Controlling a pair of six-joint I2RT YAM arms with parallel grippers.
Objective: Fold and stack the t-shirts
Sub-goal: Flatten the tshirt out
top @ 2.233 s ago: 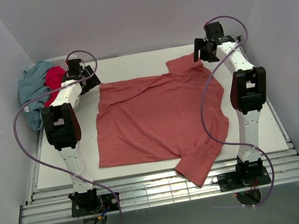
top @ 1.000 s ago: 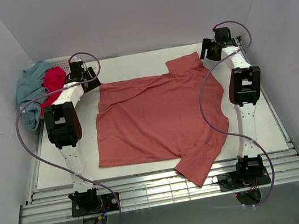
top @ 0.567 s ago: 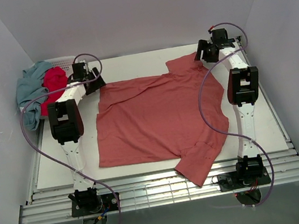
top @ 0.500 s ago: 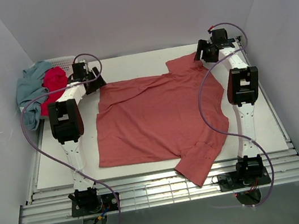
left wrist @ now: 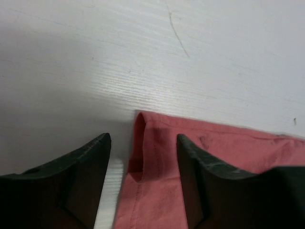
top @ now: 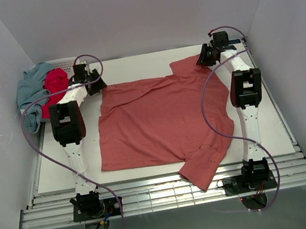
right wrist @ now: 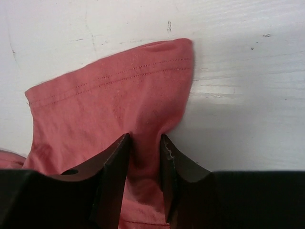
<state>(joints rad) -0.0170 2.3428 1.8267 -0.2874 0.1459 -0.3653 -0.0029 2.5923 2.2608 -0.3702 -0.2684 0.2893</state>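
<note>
A salmon-red t-shirt (top: 160,119) lies spread flat on the white table, one sleeve hanging over the near edge. My left gripper (top: 96,84) is at its far left corner. In the left wrist view that gripper (left wrist: 143,139) is open, its jaws astride the folded hem corner (left wrist: 147,157) and apart from the cloth. My right gripper (top: 201,59) is on the far right sleeve (right wrist: 114,100). In the right wrist view it (right wrist: 144,138) has its jaws drawn narrow with a ridge of sleeve cloth bunched between them.
A white lattice basket (top: 63,63) stands at the far left corner, with a crimson t-shirt (top: 54,83) and a grey-blue t-shirt (top: 28,91) heaped in and over it. White walls stand close on three sides. Bare table (top: 133,65) shows beyond the shirt.
The right gripper has come down onto the far sleeve and its jaws have narrowed on the cloth. The left gripper has settled at the far left corner, its jaws slightly narrower.
</note>
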